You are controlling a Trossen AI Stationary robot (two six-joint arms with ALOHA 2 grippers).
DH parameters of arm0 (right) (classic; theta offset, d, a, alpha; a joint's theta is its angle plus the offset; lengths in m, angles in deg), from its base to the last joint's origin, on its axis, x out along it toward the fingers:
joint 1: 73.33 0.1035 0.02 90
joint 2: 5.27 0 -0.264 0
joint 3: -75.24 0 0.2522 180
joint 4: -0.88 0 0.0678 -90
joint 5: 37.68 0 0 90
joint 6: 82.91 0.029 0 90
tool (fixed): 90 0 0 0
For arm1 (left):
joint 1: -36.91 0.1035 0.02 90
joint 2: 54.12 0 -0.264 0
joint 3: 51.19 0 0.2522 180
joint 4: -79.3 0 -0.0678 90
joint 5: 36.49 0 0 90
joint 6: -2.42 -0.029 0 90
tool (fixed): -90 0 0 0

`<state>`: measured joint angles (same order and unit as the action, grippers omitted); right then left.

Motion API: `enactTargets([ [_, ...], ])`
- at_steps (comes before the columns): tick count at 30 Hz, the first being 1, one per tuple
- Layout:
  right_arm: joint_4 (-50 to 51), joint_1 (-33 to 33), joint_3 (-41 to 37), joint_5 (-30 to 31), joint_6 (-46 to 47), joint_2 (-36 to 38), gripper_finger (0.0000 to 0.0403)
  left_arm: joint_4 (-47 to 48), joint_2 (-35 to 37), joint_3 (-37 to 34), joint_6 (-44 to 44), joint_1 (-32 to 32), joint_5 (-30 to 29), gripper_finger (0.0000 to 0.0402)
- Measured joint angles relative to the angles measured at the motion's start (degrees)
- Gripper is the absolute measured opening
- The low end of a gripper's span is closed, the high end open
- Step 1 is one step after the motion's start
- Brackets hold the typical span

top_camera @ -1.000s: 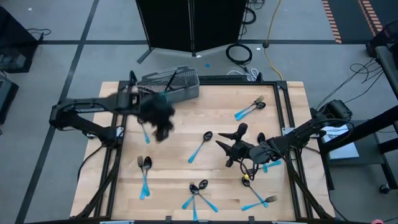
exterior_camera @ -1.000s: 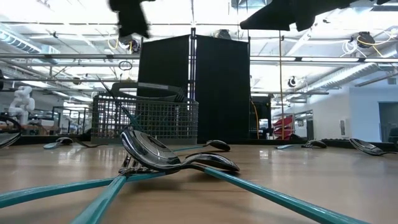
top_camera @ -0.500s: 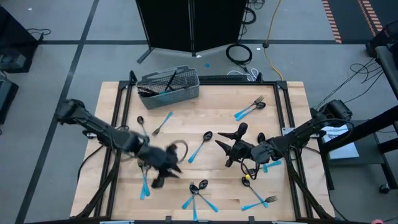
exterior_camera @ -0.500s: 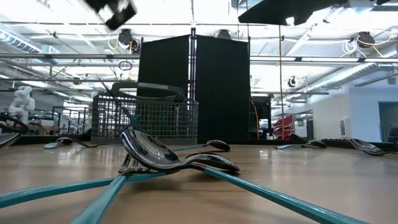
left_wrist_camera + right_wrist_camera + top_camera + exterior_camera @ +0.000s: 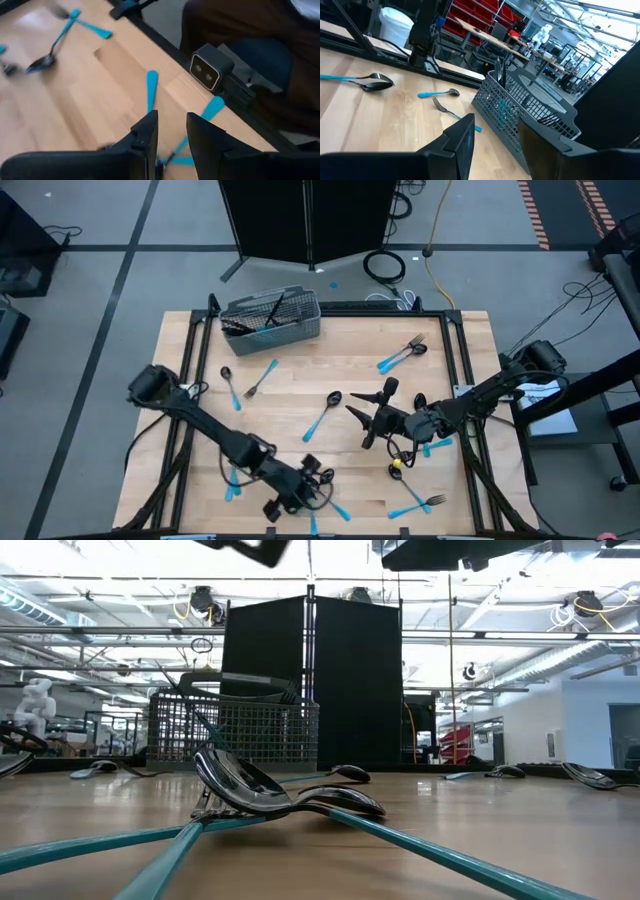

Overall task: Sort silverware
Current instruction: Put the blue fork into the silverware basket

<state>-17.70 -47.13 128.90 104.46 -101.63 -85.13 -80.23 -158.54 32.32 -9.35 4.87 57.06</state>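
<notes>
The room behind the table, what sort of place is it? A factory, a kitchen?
Most likely a robotics lab or workshop, not a kitchen. Red storage bins and workbenches fill the background, a white humanoid robot stands at the far side, and cables lie coiled on the bare floor.

Big open workshop around a pale wooden table (image 5: 340,360) with a black frame.

The floor (image 5: 120,240) is grey, marked off by dark lines, with an orange-and-black striped strip (image 5: 535,215) off in one corner. A tall black folding screen stands right behind the table, and a coiled black cable (image 5: 384,265) and a yellow cord (image 5: 437,240) lie on the floor next to it. The ceiling is all pipes and bright lights (image 5: 520,600). There are red shelves (image 5: 485,20) farther back, plus a white robot figure (image 5: 36,700) way off to the side.
</notes>
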Motion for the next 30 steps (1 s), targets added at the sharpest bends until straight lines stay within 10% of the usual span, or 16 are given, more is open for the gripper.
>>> enactTargets([
  [11, 2.2, 0.1, 0.0, -0.1, 4.7, 0.0, 0.0144, 0.1, -10.3, 6.5, -5.3, 0.2, 7.6, 0.0099],
  [30, 7.2, 0.8, 0.0, -4.6, 13.6, 0.0, 0.0144, 6.9, -14.8, 6.6, -11.6, 0.5, 1.9, 0.0099],
])
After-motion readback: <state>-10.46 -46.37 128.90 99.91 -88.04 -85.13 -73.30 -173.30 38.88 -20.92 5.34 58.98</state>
